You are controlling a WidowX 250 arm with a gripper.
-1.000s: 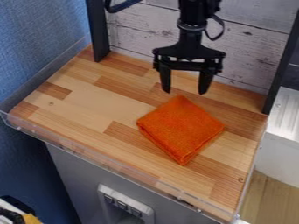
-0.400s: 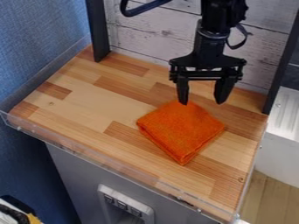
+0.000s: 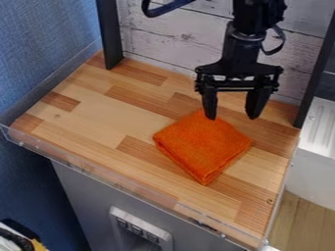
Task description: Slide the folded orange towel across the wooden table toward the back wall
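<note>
A black two-finger gripper [image 3: 231, 118] hangs from the top edge of the view, pointing down, its fingers spread wide with nothing between them. Below and to the left of it, a folded orange cloth [image 3: 203, 147] lies flat on a wooden work surface [image 3: 98, 112], turned like a diamond, right of the middle. The left-hand fingertip overlaps the cloth's far corner in the view; whether it touches or hovers above, I cannot tell. The other fingertip is over bare wood, beyond the cloth's upper right side.

For a sound hold, the fingers would probably do best with a fold or corner of fabric between them, since at present the gap sits mostly to one side. A soft, low cloth like this likely calls for tips brought close to the wood, without pressing hard; too shallow a pinch could slip or catch only the top layer.

The surface has a patchwork of pale and reddish-brown strips, with a transparent lip [image 3: 118, 180] along its near edge. Behind it stand whitewashed boards [image 3: 163, 37] between a left black post [image 3: 110, 39] and a right black post [image 3: 314, 83]. A textured blue wall [image 3: 46, 49] is at left, and pale wooden flooring [image 3: 301, 225] shows at lower right
</note>
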